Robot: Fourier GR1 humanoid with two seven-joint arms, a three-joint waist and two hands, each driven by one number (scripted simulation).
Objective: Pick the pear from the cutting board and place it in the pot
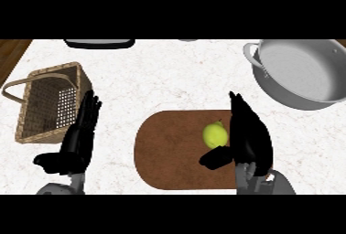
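Head view. A white, faintly veined counter (169, 73) seen from steeply above. At centre lies a brown, rounded cutting board (169, 155), and on its right half rests the yellow-green pear (215, 135), stem end pointing away from the robot.

The right hand (249, 137) lies over the board's right edge, just beside the pear. Its fingers extend straight, away from the robot, along the pear's right side, while the thumb reaches left below the fruit. The hand is spread wide and has not closed round the pear; whether a finger touches the fruit's right flank cannot be told. The pear sits on the board, not lifted.

The grey pot (304, 73), a wide metal vessel with a side handle, stands at upper right, well apart from the board, its interior bare.

The left hand (78, 137) rests at lower left on the counter, fingers straight and held together, thumb out to the left, holding nothing. Just beside it, to the left, is a woven wicker basket (37, 123) with a handle.

A dark object (99, 43) is cut off by the picture's top edge at upper left.
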